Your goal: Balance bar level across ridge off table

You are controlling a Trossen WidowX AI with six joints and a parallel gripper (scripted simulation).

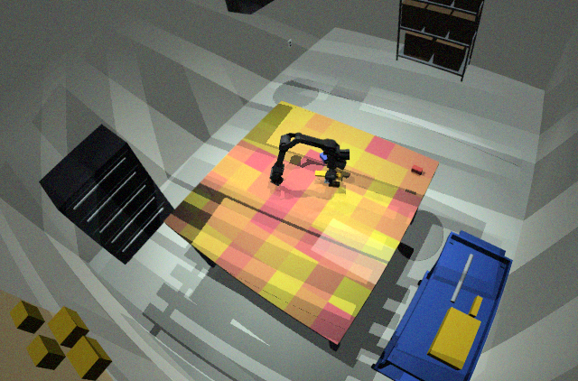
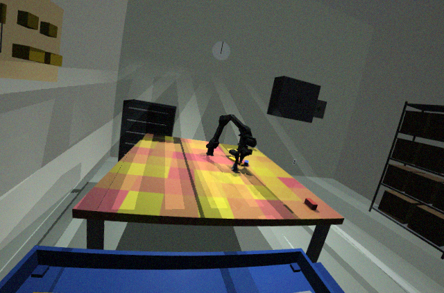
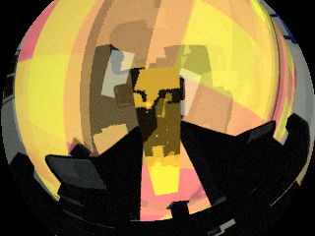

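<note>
The yellow bar is held crosswise between the fingers and sticks out on both sides of them. My gripper is shut on the bar, low over the patchwork table. In the wrist view the bar runs up and down the middle, with dark shadows across it. Pale grey patches show on both sides of the bar there; I cannot tell whether they are the ridge. The bar's underside and any contact with the ridge or table are hidden.
A small blue object stands close beside the gripper. A small red block lies near the table's far corner from the arm base. Shadow bands cross the tabletop. A blue cart stands beside the table.
</note>
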